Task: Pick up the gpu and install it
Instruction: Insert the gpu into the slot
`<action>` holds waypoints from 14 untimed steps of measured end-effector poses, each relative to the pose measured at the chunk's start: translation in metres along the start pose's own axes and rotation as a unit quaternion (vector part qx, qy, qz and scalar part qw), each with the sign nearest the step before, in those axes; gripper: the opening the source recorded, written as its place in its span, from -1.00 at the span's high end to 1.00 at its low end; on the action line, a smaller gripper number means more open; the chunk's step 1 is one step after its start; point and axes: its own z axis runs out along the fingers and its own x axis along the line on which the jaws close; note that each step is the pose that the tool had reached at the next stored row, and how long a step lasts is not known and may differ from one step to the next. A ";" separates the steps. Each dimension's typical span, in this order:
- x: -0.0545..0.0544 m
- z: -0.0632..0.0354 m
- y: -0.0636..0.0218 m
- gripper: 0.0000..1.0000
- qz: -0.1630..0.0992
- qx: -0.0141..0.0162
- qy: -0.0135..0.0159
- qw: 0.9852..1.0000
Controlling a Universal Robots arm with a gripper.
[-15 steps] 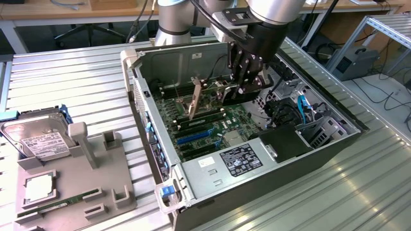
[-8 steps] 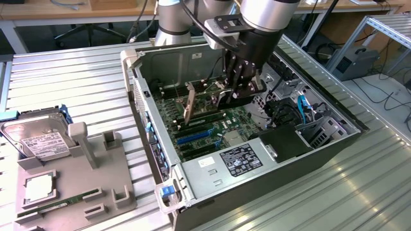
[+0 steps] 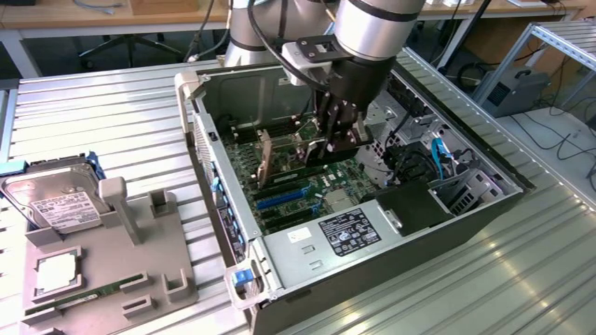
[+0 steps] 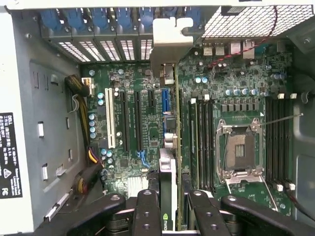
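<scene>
The pincer, partly closed, grips the gpu between its fingers, the card standing on edge over the motherboard inside the open computer case, its silver bracket toward the case's rear wall, with the empty processor socket nearby.

I have the arm angled steeply downward, its silver final link leaning a little toward the exterior view's left. The black wrist section sits below it, with the gripper pointing almost straight down. In the wrist view, the gripper has its two dark fingers drawn in part way, parallel to each other. They are clamped on either face of the gpu, which stands edge-on between them.
</scene>
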 end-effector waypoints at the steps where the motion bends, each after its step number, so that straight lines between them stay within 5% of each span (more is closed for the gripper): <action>1: 0.001 0.0055 0.0046 0.45 0.000 0.000 0.000 1.000; 3: 0.002 0.0243 0.0135 0.45 0.000 0.001 0.000 1.000; 5: 0.003 0.0328 0.0160 0.45 0.000 0.001 0.000 1.000; 14: 0.004 0.0436 0.0160 0.45 0.000 0.001 0.000 1.000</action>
